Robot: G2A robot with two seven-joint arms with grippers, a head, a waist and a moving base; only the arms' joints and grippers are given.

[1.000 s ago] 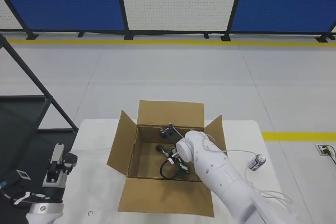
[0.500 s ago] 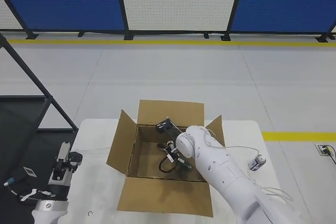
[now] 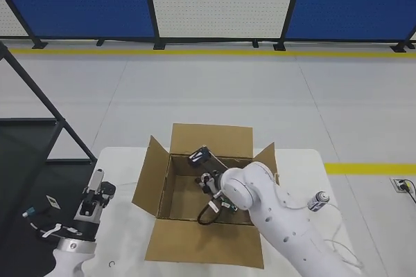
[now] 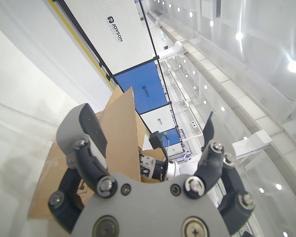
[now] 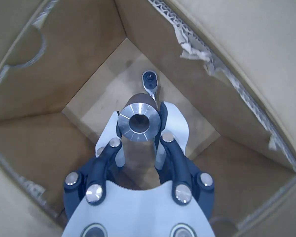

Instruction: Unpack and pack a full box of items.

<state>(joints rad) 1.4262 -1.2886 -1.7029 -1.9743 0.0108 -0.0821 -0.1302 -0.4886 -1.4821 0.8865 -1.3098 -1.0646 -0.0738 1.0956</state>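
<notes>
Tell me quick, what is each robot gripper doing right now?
Left gripper: jaws open, holding nothing.
Right gripper: jaws shut on a silver metal cylinder, inside the brown cardboard box.

In 1 second the left claw (image 3: 98,179) slid along the bench (image 3: 125,228) toward the box (image 3: 211,140), while the right arm (image 3: 253,194) moved upward inside it.
</notes>
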